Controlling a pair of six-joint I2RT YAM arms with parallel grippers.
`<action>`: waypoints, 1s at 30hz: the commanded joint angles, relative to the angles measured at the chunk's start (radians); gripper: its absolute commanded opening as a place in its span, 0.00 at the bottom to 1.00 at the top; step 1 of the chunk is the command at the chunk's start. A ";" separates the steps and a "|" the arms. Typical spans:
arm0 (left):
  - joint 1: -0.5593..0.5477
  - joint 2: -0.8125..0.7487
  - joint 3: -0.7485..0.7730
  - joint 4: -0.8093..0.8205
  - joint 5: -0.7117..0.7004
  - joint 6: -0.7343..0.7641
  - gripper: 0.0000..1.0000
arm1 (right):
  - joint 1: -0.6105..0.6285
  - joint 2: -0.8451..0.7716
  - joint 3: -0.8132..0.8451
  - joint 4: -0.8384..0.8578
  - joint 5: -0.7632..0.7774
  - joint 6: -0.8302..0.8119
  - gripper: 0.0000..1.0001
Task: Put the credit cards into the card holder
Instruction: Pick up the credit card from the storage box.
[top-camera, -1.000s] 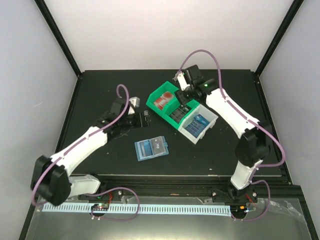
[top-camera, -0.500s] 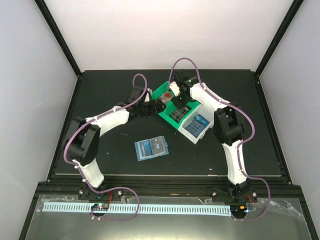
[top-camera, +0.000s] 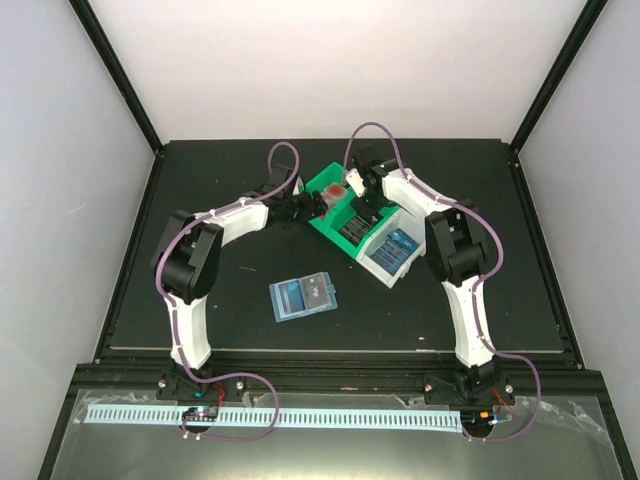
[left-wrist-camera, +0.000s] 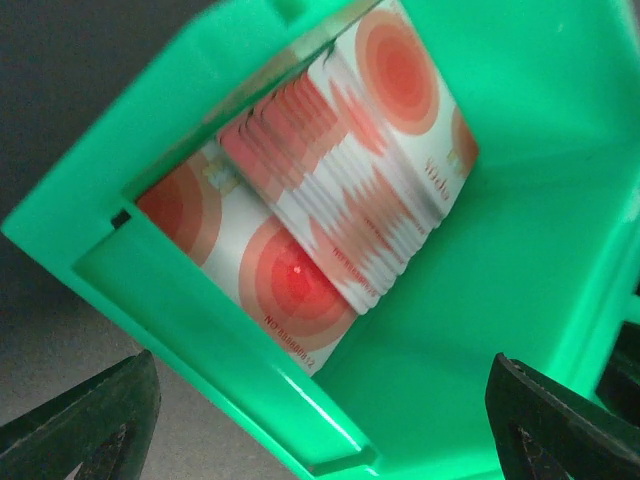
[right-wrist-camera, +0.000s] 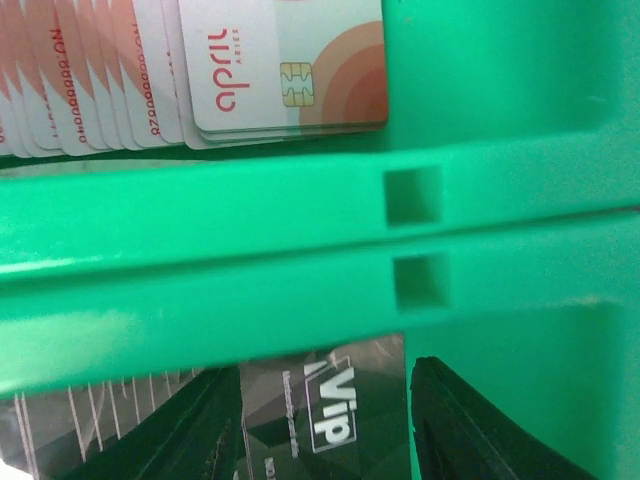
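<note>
Both of my grippers are at the green bin (top-camera: 322, 192) that holds the fanned stack of red-and-white credit cards (left-wrist-camera: 340, 200). My left gripper (left-wrist-camera: 322, 380) hangs at that bin's left wall with its fingers spread wide, one off each side of the bin's corner and nothing between them but the rim.

My right gripper (right-wrist-camera: 325, 385) has crossed the bin's far-side partition and is down in the second green bin (top-camera: 352, 228), which touches the first on its right. There my right fingers (right-wrist-camera: 195, 430) stand apart on either side of a dark card marked VIP (right-wrist-camera: 330, 430). Whether they press on its edges I cannot tell.

The card's print runs lengthwise between the fingers, so I judge that its short side lies across my jaws and that the grip would fall on its long edges. The dark card is therefore right at my right gripper, while the red-and-white stack lies just beyond the partition from it.

The card holder (top-camera: 302, 296) lies open on the table, well apart from the green bin, towards my bases and a little to the left. A white bin (top-camera: 420, 240) of blue cards (top-camera: 400, 243) sits beyond the second green bin. From the bins the holder is closer to my left arm's side, but the right is the one placed on a card.
</note>
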 joint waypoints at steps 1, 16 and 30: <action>0.002 0.036 0.045 -0.024 0.041 0.023 0.91 | -0.003 0.046 0.025 0.031 -0.005 -0.014 0.49; 0.006 0.132 0.068 -0.078 0.014 0.024 0.81 | -0.003 0.078 0.014 0.068 0.039 0.009 0.47; 0.006 0.152 0.058 -0.110 -0.013 0.040 0.73 | -0.002 -0.010 -0.046 0.215 0.242 0.042 0.28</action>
